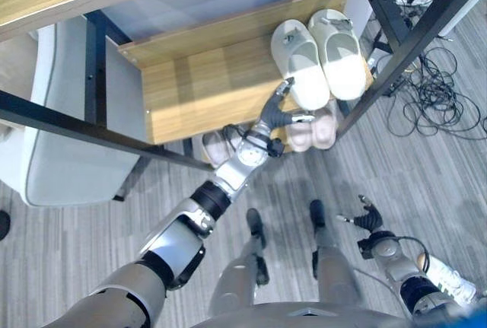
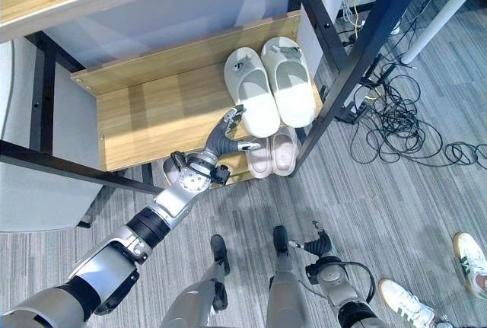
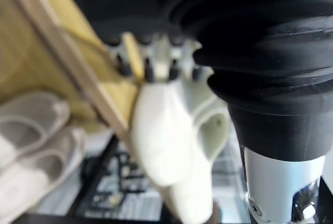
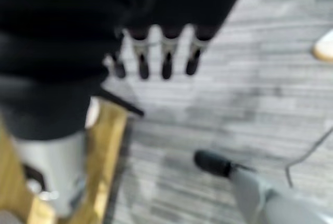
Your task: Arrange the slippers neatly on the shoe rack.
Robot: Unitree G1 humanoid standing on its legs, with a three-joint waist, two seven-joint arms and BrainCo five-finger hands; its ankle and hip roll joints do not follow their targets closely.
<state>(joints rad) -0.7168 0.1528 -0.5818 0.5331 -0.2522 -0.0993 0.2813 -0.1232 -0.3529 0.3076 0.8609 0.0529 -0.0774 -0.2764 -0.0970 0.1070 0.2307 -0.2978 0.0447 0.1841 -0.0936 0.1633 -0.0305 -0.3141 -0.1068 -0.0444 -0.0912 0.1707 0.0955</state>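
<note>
L hand (image 1: 275, 115) is stretched out over the front edge of the shoe rack's upper shelf (image 1: 198, 84), fingers (image 2: 232, 117) straight and relaxed, not curled round anything. Fingertips reach the toe end of the nearer white slipper (image 1: 300, 63), touching or just short of it; can't tell which. In the left wrist view that slipper (image 3: 174, 146) lies right past the dark fingertips.

Just beyond it, on the side away from the L arm, sits the second white slipper (image 1: 339, 52), side by side w/ the first, sides touching or nearly so, both w/ toes toward the robot and heels toward the back of the shelf. The pair sits at the R end of the wooden shelf, next to the black frame post (image 1: 396, 54).

Under the hand, one level down, a pinkish pair of slippers (image 2: 272, 153) lies on the lower shelf, partly under the edge of the upper one. Another pale slipper (image 1: 216, 148) peeks out beside the L wrist, mostly hidden by the forearm.

R hand (image 1: 369, 218) hangs low, well apart from the rack, over the grey floor (image 2: 426, 214); fingers (image 4: 166, 63) straight and loosely spread, holding nothing.

Past the rack's R post, a tangle of black cables (image 1: 437, 96) on the floor. Near the R arm, a person's white shoe (image 2: 407, 304), another (image 2: 473, 259) further out.
</note>
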